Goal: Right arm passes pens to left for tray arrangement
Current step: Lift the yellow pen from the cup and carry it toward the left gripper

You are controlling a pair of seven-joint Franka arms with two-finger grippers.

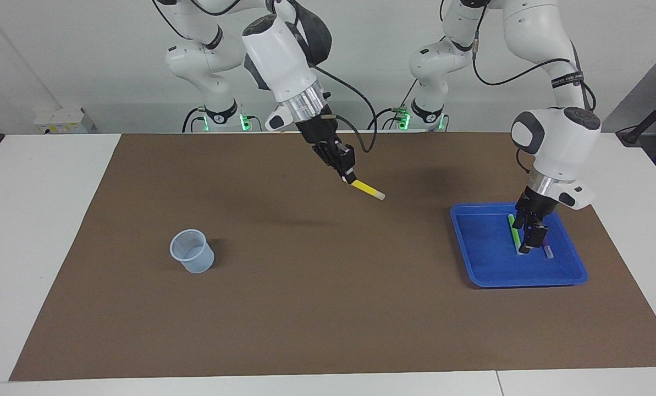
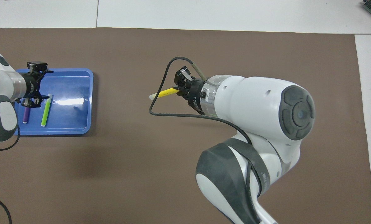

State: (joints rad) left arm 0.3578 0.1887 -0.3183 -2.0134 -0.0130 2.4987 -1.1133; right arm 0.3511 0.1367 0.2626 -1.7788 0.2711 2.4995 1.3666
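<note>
A pale cup (image 1: 192,251) stands toward the right arm's end. The right gripper (image 1: 350,180), over mid-mat, clamps the yellow pen (image 1: 368,188). The left gripper (image 1: 527,235) hangs wide over the blue tray (image 1: 480,258), which holds green (image 1: 516,233) and purple (image 2: 26,114) pens. Brown mat (image 1: 306,297), white table (image 1: 42,231).

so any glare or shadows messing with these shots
Overhead view: a white glare streak on the tray floor beside the green pen; the right arm's bulk hides much of the mat. Facing view: a soft shadow on the mat under the yellow pen, held in the right claw.
</note>
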